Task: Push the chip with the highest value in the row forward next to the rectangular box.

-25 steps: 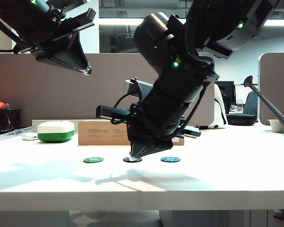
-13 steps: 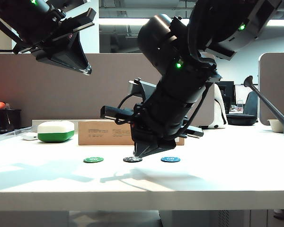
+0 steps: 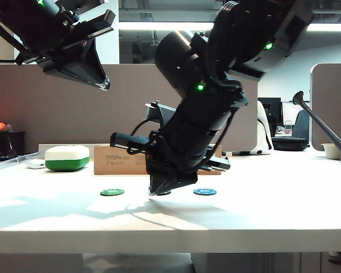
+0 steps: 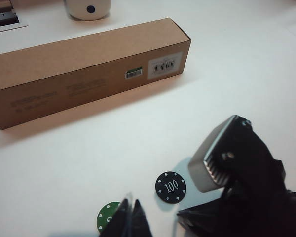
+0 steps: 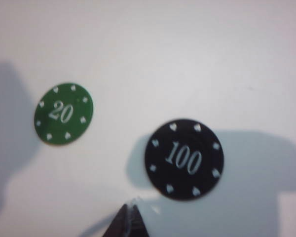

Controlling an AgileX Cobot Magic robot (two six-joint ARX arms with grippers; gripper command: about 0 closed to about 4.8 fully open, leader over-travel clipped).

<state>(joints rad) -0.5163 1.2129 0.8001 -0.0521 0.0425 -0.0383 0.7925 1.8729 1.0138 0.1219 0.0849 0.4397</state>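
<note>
An office with grey partition panels, ceiling strip lights and desks behind surrounds a white table (image 3: 273,210) that carries long soft shadows of the arms. On the table three poker chips lie flat in a row running left to right in the exterior view: a green chip (image 3: 112,192) marked 20 at nine o'clock from the middle one, the black chip (image 5: 183,159) marked 100 in the middle, and a blue chip (image 3: 204,191) at three o'clock. Being round, the black chip has no long axis; its 100 reads slightly slanted in the right wrist view. At twelve o'clock from the row, well behind it, lies the brown box (image 4: 84,69), its long axis roughly parallel to the row, its barcode label and small green sticker on the long side that faces the chips, near one end. A white-and-green case (image 3: 67,157) sits at about nine o'clock from the box, and a watering can (image 3: 324,128) stands far off at the right edge. The right gripper (image 5: 129,220) is down at the table, its fingers closed together into one tip, just beside the black chip's near edge; whether it touches is unclear. The left gripper (image 4: 130,219) hangs high above the left side of the table, fingers likewise pressed together and holding nothing.
</note>
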